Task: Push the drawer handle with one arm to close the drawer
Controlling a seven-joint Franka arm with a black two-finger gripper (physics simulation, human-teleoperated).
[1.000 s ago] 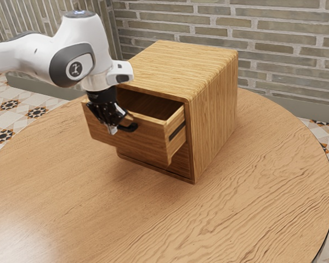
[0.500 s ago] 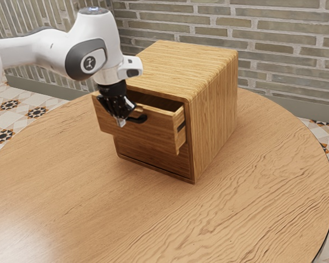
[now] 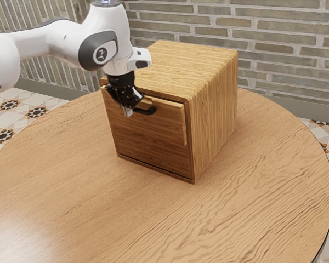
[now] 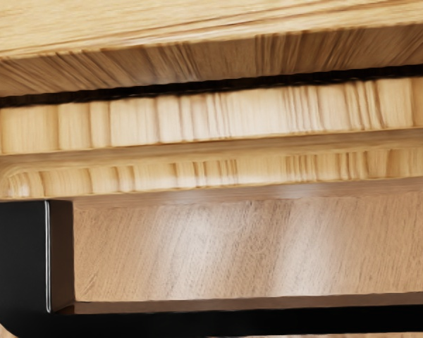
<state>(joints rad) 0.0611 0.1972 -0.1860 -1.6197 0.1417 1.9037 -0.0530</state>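
Observation:
My gripper (image 3: 127,109) is at the black handle (image 3: 148,111) on the upper drawer's front, at the end toward the exterior view's left; its opening is too small to read. The wooden drawer (image 3: 167,123) stands slightly proud of the cabinet (image 3: 215,109), its inside hidden from sight. In the wrist view, the handle (image 4: 233,324) spans the lower part as a black bar with a thick side post. Beyond it run the drawer's top edge (image 4: 197,116) and a narrow dark gap before the cabinet (image 4: 197,24).
The cabinet stands on a round wooden table (image 3: 153,219), near the edge by the brick wall (image 3: 285,49). My arm reaches over from the exterior view's left. A patterned tile floor (image 3: 8,118) lies beyond the table.
The drawer has slid inward from well open to a small protrusion, and its inside has gone from view. My gripper moved along with the handle toward the cabinet.

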